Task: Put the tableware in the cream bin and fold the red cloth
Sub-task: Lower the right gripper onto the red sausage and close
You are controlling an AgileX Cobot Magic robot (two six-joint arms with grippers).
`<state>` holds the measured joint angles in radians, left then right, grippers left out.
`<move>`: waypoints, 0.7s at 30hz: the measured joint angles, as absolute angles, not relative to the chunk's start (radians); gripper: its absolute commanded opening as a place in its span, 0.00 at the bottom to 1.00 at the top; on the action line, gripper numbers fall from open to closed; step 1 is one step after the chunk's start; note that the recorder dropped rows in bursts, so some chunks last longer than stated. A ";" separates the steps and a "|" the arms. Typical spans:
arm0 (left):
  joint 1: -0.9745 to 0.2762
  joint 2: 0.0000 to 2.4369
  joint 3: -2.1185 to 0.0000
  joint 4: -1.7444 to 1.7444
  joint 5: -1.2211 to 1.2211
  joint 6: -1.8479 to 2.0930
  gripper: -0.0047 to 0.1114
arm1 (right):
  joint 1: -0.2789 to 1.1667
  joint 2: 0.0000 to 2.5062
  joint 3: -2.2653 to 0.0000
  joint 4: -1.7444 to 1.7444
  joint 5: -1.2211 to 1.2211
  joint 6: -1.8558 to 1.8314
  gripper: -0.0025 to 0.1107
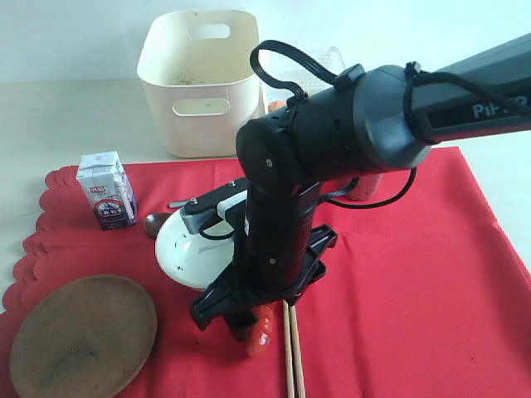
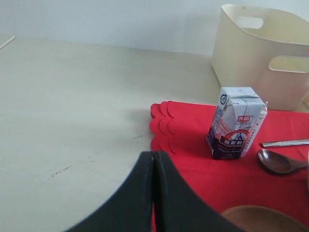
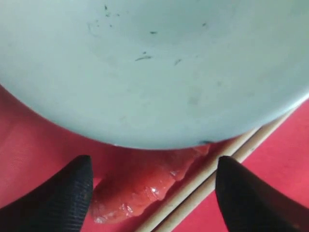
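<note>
**A:** In the exterior view, what stands in the way?

**B:** The right arm [image 1: 332, 141] fills the middle. It hangs over the speckled bowl [image 1: 184, 253] on the red cloth [image 1: 415, 274] and hides most of a white lattice basket [image 1: 332, 60]. The basket is beside the cream bin [image 1: 199, 83], which stands at the cloth's far edge. A pale thing under the elbow might be a cup, but I can't tell.

**A:** And around the bowl?

**B:** A milk carton [image 1: 106, 189] stands upright to its left, and the wooden plate [image 1: 81, 335] lies at the near left corner. There is also a red toy food [image 1: 260, 336] and the chopsticks [image 1: 292, 356]. Their long axis runs from under the arm straight to the near edge.

**A:** Left wrist view?

**B:** The left gripper [image 2: 153, 193] is clenched on nothing, by the bare table [image 2: 72, 121] near the cloth's scalloped edge. Past the carton, the dark spoon [image 2: 277, 162] and steel knife [image 2: 285, 143] lie roughly parallel. The spoon's bowl end points toward the carton.

**A:** Right wrist view?

**B:** The right gripper [image 3: 153, 166] is spread wide and empty, with its fingertips [image 3: 63, 198] on either side of the toy food. The bowl's rim is just ahead. The chopsticks lie side by side just beside the toy food, and one end passes below the bowl.
</note>
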<state>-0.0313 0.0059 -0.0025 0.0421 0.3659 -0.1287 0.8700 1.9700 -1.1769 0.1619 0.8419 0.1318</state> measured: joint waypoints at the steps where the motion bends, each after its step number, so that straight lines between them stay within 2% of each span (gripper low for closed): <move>1: -0.031 0.006 -0.002 0.042 0.366 -0.129 0.04 | 0.870 1.972 -1.177 0.162 0.842 0.132 0.59; 12: -0.031 0.006 -0.002 0.042 0.366 -0.129 0.04 | 0.870 1.976 -1.177 0.162 0.851 0.132 0.21; 16: -0.031 0.006 -0.002 0.042 0.366 -0.129 0.04 | 0.870 1.976 -1.179 0.162 0.881 0.132 0.12; 21: -0.031 0.006 -0.002 0.042 0.366 -0.129 0.04 | 0.870 1.976 -1.181 0.162 0.910 0.134 0.08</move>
